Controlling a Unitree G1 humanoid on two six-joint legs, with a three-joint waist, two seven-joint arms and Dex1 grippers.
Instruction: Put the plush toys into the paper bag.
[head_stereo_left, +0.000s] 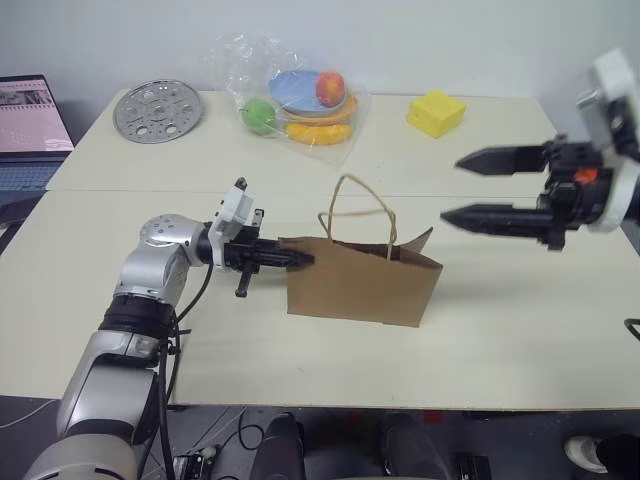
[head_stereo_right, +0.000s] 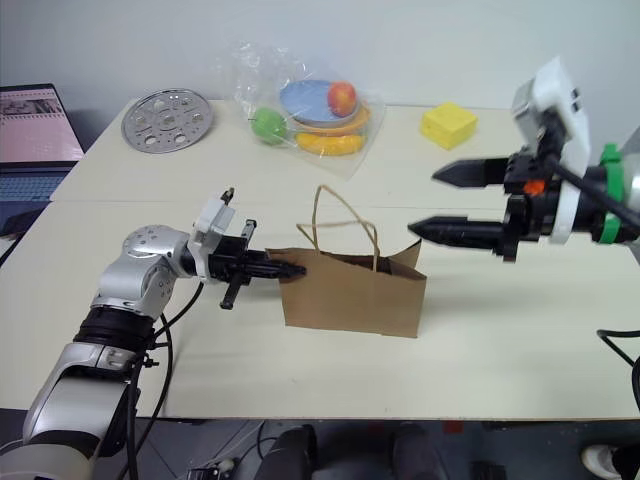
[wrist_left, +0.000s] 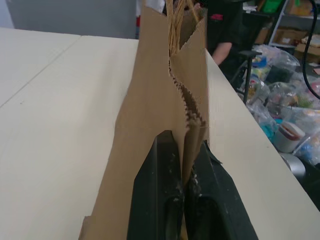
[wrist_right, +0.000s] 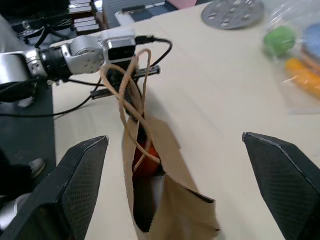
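Note:
The brown paper bag (head_stereo_left: 365, 285) stands upright near the middle of the table (head_stereo_left: 520, 320), its loop handles (head_stereo_left: 360, 205) sticking up. My left gripper (head_stereo_left: 300, 260) points sideways at it and is shut on the bag's left edge; in the left wrist view both fingers (wrist_left: 155, 200) pinch the folded paper wall. My right gripper (head_stereo_left: 452, 188) hangs open above and to the right of the bag, holding nothing. Looking down into the bag's mouth from the right wrist, an orange plush toy (wrist_right: 145, 160) lies inside, with something white (wrist_right: 156, 192) beside it.
At the back of the table lie a clear plastic bag (head_stereo_left: 300, 100) with fruits and a blue plate, a yellow block (head_stereo_left: 436, 112) and a round metal disc (head_stereo_left: 158, 110). A laptop (head_stereo_left: 30, 125) sits off the far left edge.

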